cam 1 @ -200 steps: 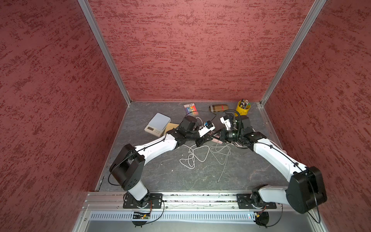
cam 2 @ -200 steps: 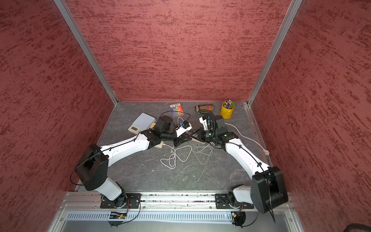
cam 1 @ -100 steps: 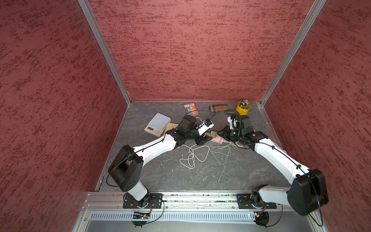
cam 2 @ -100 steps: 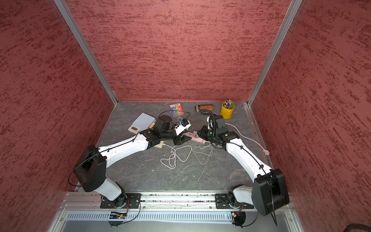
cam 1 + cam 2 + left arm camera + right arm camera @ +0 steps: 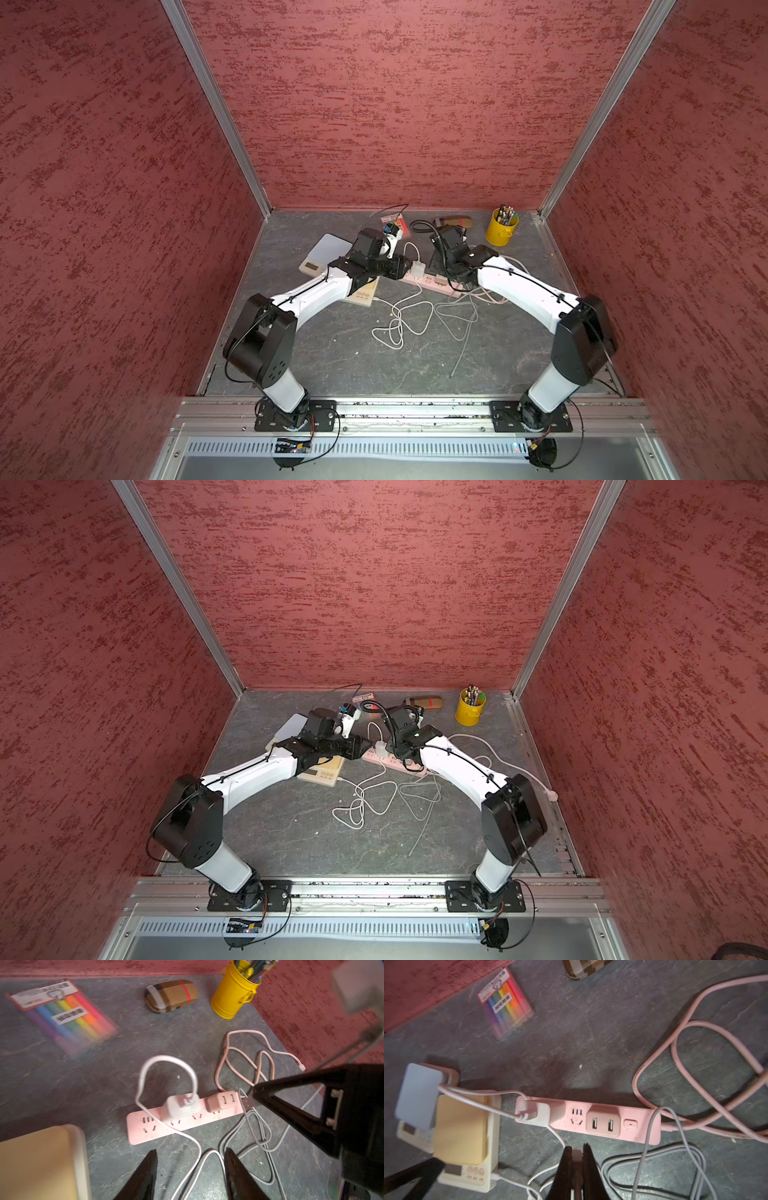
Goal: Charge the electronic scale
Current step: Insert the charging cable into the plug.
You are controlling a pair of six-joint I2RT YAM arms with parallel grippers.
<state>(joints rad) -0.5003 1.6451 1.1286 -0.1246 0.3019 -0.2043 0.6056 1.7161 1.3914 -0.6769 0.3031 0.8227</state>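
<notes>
Pens (image 5: 255, 970) bunched upright inside yellow bucket (image 5: 230, 997), near plaid case (image 5: 171, 995)

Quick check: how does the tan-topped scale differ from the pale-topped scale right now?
A white cable plugs into the tan-topped scale; none shows at the pale-topped scale. The tan-topped one lies by the pink power strip; the pale-topped one sits farther back. Both have cream bodies and small displays.

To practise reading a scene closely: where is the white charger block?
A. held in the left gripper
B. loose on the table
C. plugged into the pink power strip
C: the white charger block stands in a socket of the pink power strip; the left gripper is open, empty.
</notes>
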